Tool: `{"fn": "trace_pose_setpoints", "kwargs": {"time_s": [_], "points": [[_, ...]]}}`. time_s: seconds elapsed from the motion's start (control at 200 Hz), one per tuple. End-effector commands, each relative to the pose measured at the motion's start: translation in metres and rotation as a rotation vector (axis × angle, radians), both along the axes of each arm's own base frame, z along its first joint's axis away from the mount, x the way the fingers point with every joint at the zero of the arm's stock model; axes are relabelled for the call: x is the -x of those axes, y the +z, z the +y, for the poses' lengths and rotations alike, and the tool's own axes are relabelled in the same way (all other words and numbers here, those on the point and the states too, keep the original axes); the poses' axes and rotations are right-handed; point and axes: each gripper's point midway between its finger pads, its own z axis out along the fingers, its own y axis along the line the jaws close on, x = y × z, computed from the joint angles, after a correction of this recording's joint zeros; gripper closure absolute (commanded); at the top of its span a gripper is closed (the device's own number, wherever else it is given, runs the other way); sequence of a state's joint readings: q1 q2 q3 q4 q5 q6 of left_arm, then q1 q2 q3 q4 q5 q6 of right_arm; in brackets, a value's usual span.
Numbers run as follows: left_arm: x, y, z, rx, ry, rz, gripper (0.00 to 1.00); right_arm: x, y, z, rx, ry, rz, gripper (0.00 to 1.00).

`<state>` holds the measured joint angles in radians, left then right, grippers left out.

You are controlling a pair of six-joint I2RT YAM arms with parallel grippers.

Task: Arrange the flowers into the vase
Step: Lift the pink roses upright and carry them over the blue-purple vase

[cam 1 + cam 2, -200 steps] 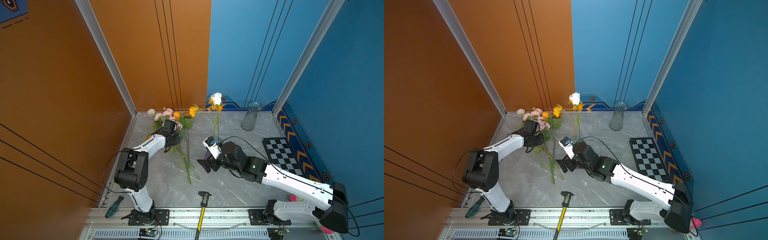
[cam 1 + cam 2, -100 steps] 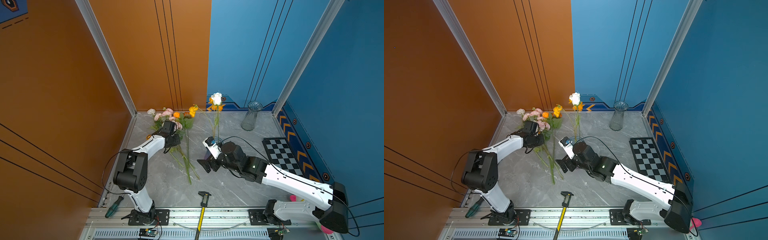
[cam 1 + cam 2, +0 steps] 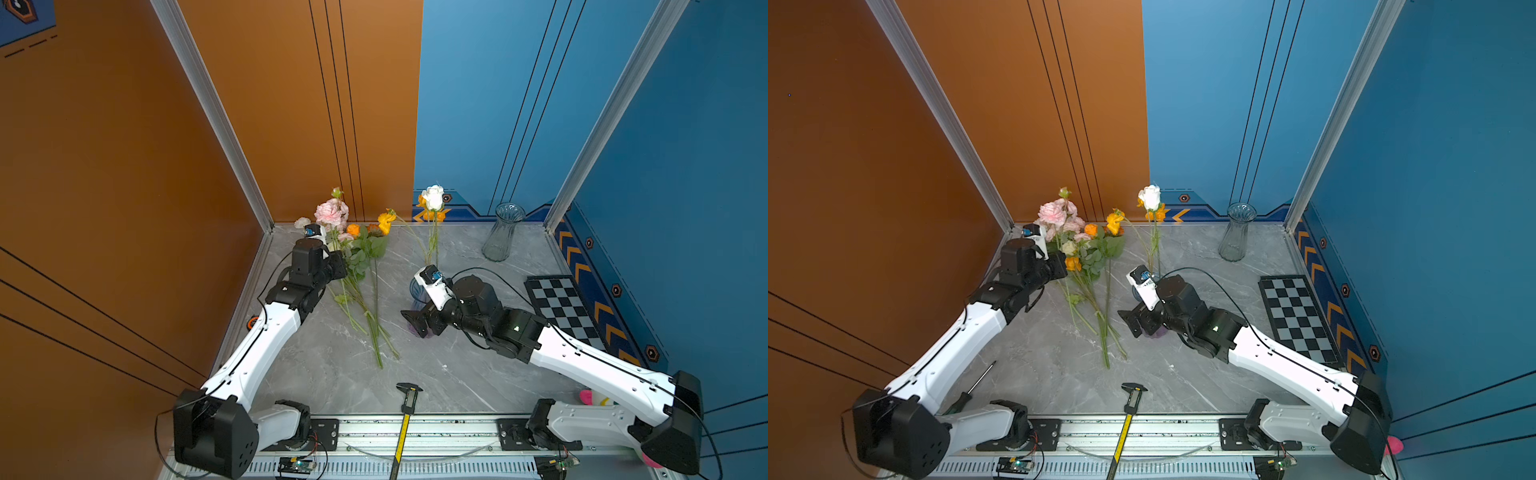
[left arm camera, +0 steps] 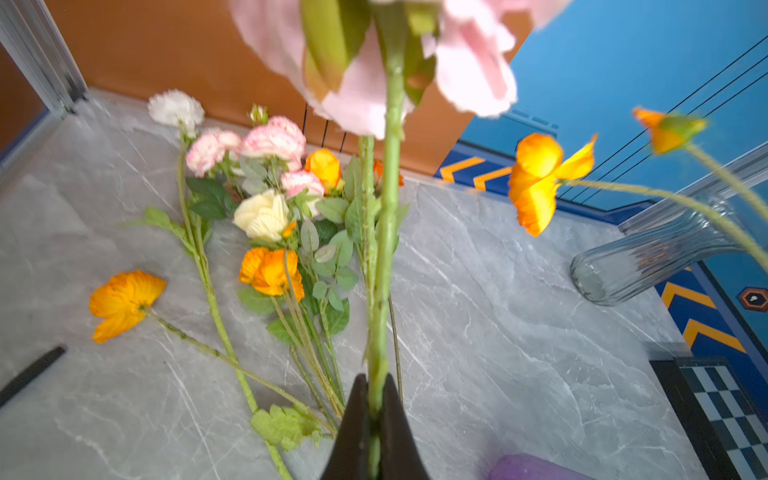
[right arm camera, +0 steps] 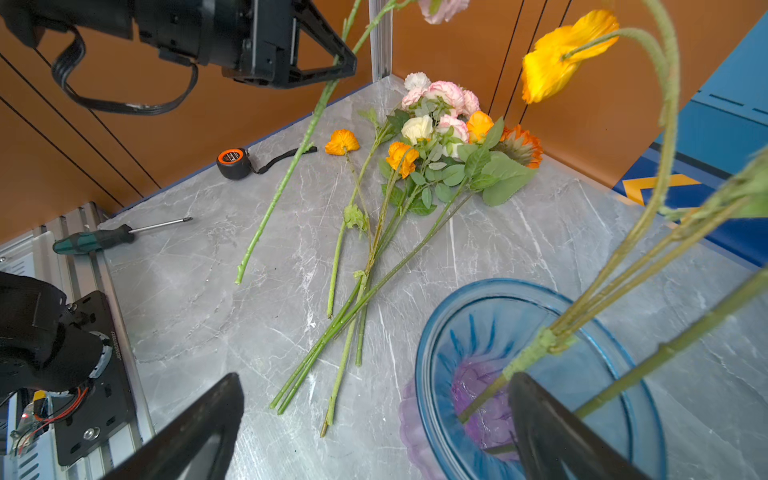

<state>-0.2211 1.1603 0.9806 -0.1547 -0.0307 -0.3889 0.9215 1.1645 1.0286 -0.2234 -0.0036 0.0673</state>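
My left gripper (image 4: pixel 375 399) is shut on the green stem of a pink flower (image 4: pixel 374 62), held up above the table; both top views show it (image 3: pixel 330 212) (image 3: pixel 1052 214) over the pile. The rest of the flowers (image 3: pixel 365 257) (image 5: pixel 440 137) lie in a heap at the back left. A blue-and-purple vase (image 5: pixel 540 374) (image 3: pixel 417 291) holds a white rose and orange poppies (image 3: pixel 433 198). My right gripper (image 5: pixel 376 378) (image 3: pixel 419 322) is open at this vase. One finger is at the vase mouth, the other stands over bare table.
A clear glass vase (image 3: pixel 503 232) stands at the back right. A checkerboard (image 3: pixel 565 307) lies by the right wall. A caliper (image 3: pixel 409 399) sits at the front edge. A screwdriver (image 5: pixel 104 239) and a tape measure (image 5: pixel 230 162) lie at the left.
My left arm has risen, lifting the pink flower by its stem out of the pile. The right arm has stayed where it was.
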Motion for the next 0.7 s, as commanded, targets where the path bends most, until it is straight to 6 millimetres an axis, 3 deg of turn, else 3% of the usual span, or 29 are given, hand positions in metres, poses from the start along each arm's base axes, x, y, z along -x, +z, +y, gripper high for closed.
{"fn": "trace_pose_setpoints", "kwargs": {"time_s": [0.0,0.125,0.34,0.511,0.691], "points": [[0.009,0.041,0.003,-0.028,0.012,-0.185,1.00,0.006,0.023,-0.013,-0.060,-0.012,-0.048,0.00],[0.034,0.076,-0.001,-0.085,0.018,-0.323,1.00,0.010,0.026,-0.034,-0.065,-0.064,-0.060,0.00],[0.091,0.158,-0.009,-0.045,0.057,-0.679,1.00,0.019,0.033,-0.070,-0.084,-0.148,-0.093,0.00],[0.112,0.191,-0.049,0.041,-0.040,-0.828,1.00,0.020,0.033,-0.089,-0.105,-0.186,-0.091,0.00],[0.127,0.225,-0.086,0.120,-0.076,-1.015,1.00,0.022,0.033,-0.091,-0.110,-0.178,-0.081,0.00]]}}
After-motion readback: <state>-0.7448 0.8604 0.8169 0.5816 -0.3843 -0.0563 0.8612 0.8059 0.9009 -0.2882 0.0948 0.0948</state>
